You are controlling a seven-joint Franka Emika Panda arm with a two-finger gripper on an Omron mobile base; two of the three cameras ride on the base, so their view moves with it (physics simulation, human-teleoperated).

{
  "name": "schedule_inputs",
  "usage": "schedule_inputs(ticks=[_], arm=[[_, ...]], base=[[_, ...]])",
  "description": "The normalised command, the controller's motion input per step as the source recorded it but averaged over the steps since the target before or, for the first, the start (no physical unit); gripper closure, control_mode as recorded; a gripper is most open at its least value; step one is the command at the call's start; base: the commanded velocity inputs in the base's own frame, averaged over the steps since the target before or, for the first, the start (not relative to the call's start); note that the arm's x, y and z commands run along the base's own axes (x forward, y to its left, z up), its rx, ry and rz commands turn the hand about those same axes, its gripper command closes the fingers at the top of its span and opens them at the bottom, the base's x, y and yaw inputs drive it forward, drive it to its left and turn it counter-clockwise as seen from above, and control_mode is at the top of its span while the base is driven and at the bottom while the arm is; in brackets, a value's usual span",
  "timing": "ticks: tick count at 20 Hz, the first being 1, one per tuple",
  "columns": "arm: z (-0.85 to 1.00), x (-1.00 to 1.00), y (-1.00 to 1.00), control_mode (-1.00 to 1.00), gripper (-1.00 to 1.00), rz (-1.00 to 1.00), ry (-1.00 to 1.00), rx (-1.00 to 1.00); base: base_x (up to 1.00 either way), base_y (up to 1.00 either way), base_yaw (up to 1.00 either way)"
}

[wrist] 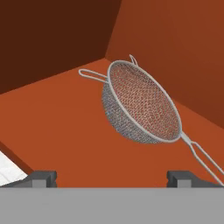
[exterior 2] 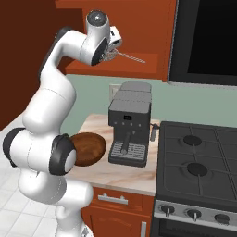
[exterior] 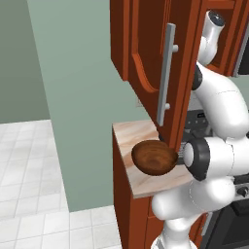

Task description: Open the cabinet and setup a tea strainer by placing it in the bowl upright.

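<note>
Strainer [wrist: 142, 105] handle perhaps cropped

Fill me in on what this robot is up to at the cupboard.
The cabinet door stands open and the arm reaches up inside it. The hand is open, its fingers wide apart, pointed at the tea strainer lying tilted on the cabinet shelf; nothing is gripped yet. The bowl sits on the counter below, beside a coffee machine, with no strainer in it.
</note>
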Motion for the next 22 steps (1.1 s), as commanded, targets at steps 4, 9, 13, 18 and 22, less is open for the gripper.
schedule_inputs(ticks=[4,9,13,18,22], arm=[[0.00,0.15,0.00,-1.00,-1.00,0.03,0.00,-0.11],[0.00,0.14,0.00,-1.00,-1.00,0.02,0.00,-0.07],[0.00,0.13,0.05,-1.00,-1.00,0.02,0.00,-0.07],[0.00,0.17,0.13,-1.00,-1.00,0.03,0.00,-0.04],[0.00,0.17,0.03,-1.00,-1.00,0.05,0.04,-0.01]], base=[[0.00,0.00,0.00],[0.00,0.00,0.00],[0.00,0.00,0.00],[0.00,0.00,0.00],[0.00,0.00,0.00]])
